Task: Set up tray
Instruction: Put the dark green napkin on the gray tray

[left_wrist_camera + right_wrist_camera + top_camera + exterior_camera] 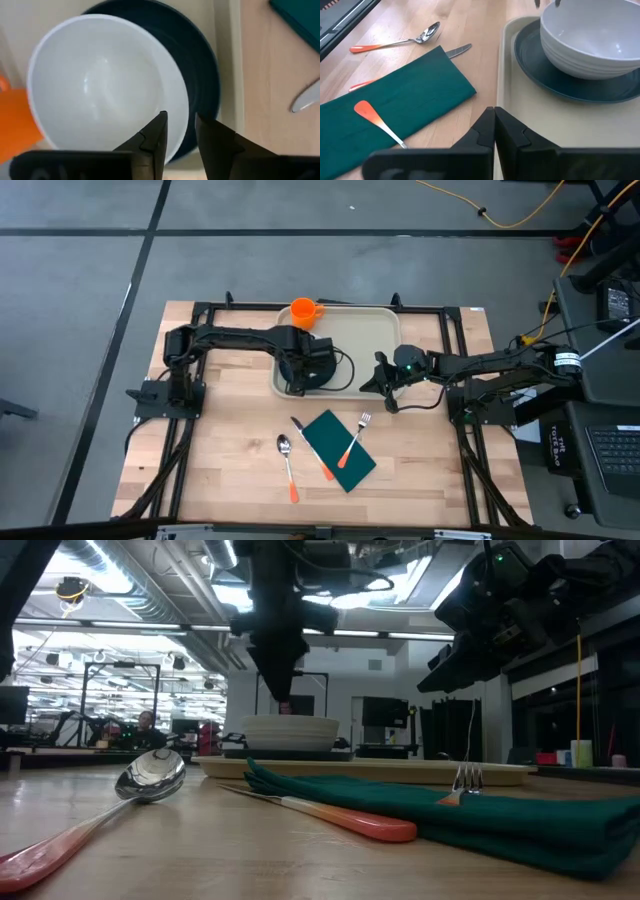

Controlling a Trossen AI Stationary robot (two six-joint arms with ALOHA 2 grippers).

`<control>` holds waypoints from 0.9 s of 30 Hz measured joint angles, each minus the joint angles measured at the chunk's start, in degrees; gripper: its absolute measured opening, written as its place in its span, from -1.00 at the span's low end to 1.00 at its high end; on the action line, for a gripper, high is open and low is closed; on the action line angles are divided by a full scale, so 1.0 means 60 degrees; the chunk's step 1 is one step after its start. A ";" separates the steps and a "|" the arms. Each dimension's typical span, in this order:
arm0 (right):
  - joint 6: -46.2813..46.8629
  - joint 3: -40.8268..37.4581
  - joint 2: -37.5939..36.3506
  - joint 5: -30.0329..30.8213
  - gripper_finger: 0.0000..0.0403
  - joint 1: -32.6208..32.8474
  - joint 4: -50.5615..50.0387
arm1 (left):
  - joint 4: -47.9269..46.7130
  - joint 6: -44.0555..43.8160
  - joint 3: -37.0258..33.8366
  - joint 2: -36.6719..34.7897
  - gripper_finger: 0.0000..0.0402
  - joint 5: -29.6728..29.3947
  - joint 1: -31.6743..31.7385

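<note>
The beige tray point(365, 330) lies at the table's far middle. On its near left part a dark blue plate point(202, 75) carries a white bowl point(100, 85), which stands upright on it. My left gripper point(180, 125) hangs open, pointing down, just above the bowl's rim with nothing between its fingers; in the low view it point(285, 695) is clear of the bowl point(290, 730). An orange cup point(305, 311) stands on the tray's far left corner. My right gripper point(494, 112) is shut above the right part of the tray's near rim, touching nothing.
On the bare wood near the tray lies a dark green napkin point(338, 450) with a fork point(352, 442) on top. A knife point(312, 448) lies along the napkin's left edge, and a spoon point(288, 465) lies left of it. All three have orange handles.
</note>
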 joint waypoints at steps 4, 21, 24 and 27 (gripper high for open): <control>-0.0004 0.0000 0.0000 0.0000 -0.94 0.0000 0.0033 | -0.0319 -0.0100 0.0000 -0.0473 -0.53 -0.0066 0.0000; 0.0019 0.0000 0.0000 0.0259 -0.94 -0.0004 0.0018 | 0.1260 -0.1446 -0.2646 -0.3301 -0.98 -0.1292 -0.0828; -0.0058 0.0000 0.0000 0.0259 -0.94 -0.0004 0.0035 | 0.2635 -0.1691 -0.3924 -0.4076 -0.99 -0.1155 -0.1246; -0.0041 0.0000 0.0000 0.0259 -0.94 -0.0004 0.0036 | 0.3943 -0.2164 -0.5078 -0.4760 -0.99 -0.1133 -0.1680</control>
